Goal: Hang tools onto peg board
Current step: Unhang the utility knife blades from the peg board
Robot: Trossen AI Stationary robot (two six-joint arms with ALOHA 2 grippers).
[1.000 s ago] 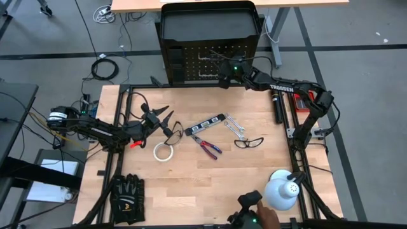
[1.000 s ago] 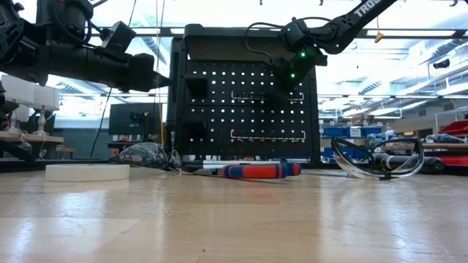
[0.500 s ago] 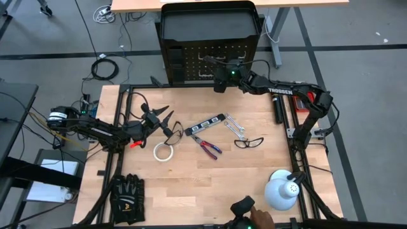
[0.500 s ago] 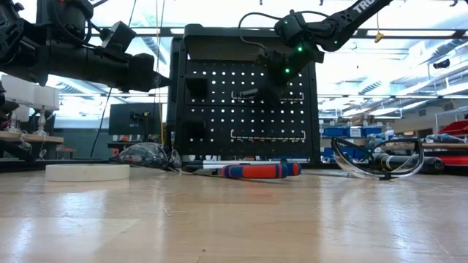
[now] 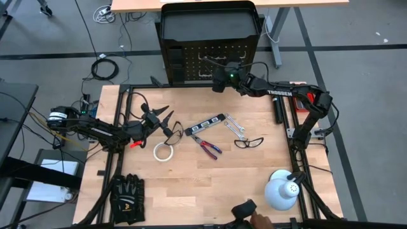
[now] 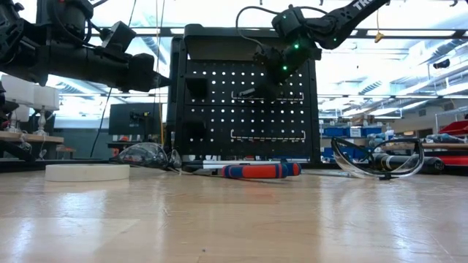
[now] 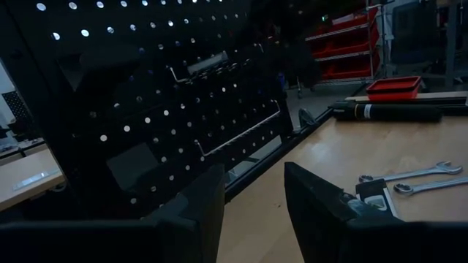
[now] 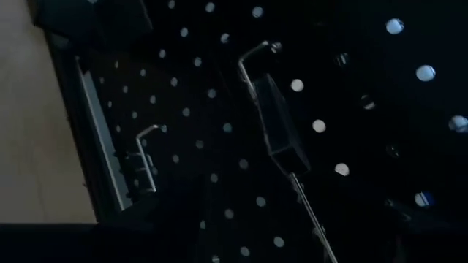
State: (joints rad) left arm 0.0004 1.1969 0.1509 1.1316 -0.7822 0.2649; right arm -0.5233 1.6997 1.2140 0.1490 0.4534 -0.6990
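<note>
The upright black metal peg board (image 5: 210,60), perforated with rows of small holes and topped by a tray-like shelf, stands at the far edge of the pale wooden table (image 5: 210,184), and everything else is ranged in front of it. The right gripper (image 5: 218,71) is pressed up close to the board's face beside a pale wire hook rail (image 6: 252,93); its wrist view shows a slim dark bar (image 8: 276,128) lying along the hooks, but whether the fingers are spread or pinching it I cannot tell. The left gripper (image 5: 160,118) hovers over the left part of the table with its fingers (image 7: 201,212) parted and nothing between them. Just beside it, on the table, lie one pair of black-framed glasses (image 5: 175,133) and the white tape roll (image 5: 164,152). Toward the middle lie the dark slim level bar (image 5: 206,123), the red-handled pliers (image 5: 208,146), the two silver wrenches (image 5: 236,126) and a second pair of black-framed glasses (image 5: 248,142). The level bar's long axis runs slantwise across the table, rising toward the board on the right. The left arm is plainly nearer the glasses and tape, so these would likely fall to it, while the right arm must first draw back from the board to reach the wrenches.
</note>
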